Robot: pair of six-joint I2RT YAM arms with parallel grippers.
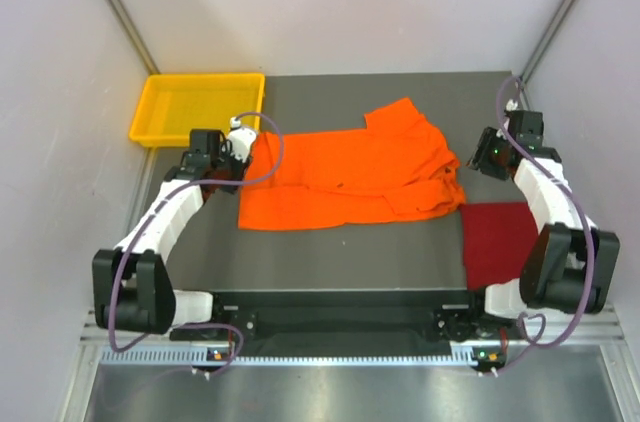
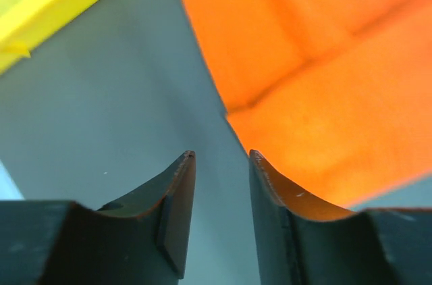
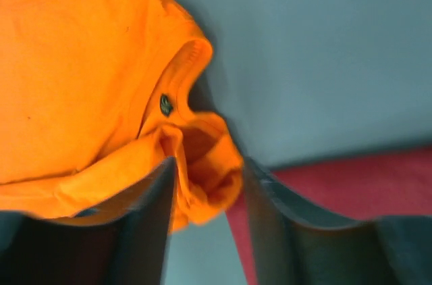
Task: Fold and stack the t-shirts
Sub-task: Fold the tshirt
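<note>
The orange shirt (image 1: 345, 182) lay as a rumpled band between the two claws and looked folded over once. The left claw (image 2: 219, 158) stood partly open and empty, the shirt's edge just to its right. The right claw (image 3: 209, 163) was parted too, with the bunched collar below its empty fingers, not pinched. The red shirt (image 1: 497, 237) lay just beside it, untouched. Further folds and the stacking remained

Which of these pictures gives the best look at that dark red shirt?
The top external view: there the dark red shirt lies flat, nearly whole, right of the orange shirt. The right wrist view catches only a blurred strip of it; the left wrist view shows none.
</note>
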